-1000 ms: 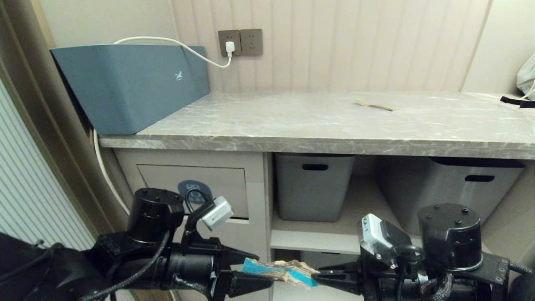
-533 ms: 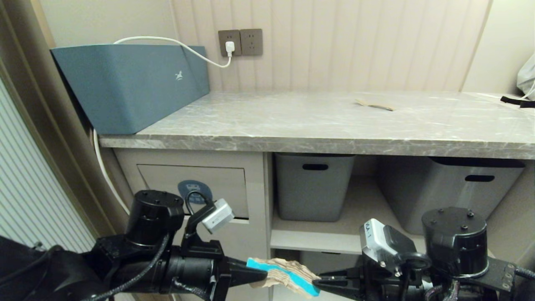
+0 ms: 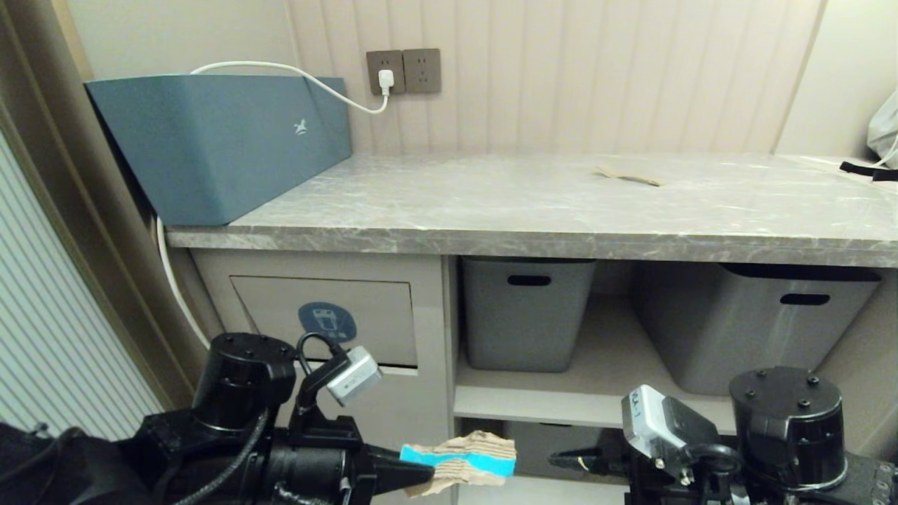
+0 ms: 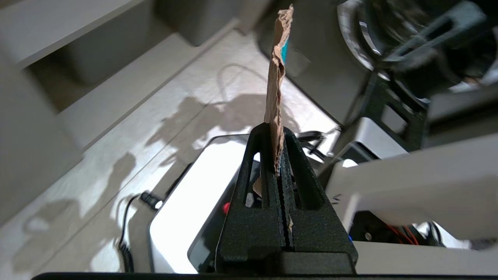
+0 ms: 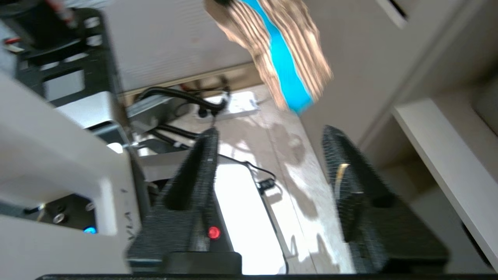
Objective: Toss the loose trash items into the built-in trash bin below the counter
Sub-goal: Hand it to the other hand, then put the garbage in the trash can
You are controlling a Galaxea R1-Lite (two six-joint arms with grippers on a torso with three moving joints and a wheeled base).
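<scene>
Now the right claw (image 5: 268,163) has spread and let go, so the left claw (image 4: 277,155) alone pinches the scrap (image 3: 459,463), ready for the bin (image 3: 323,319).

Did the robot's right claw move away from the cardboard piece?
Yes. The right gripper has let go and pulled back to the right, lower below the shelf edge. The cardboard scrap is now held only by the left gripper.
</scene>
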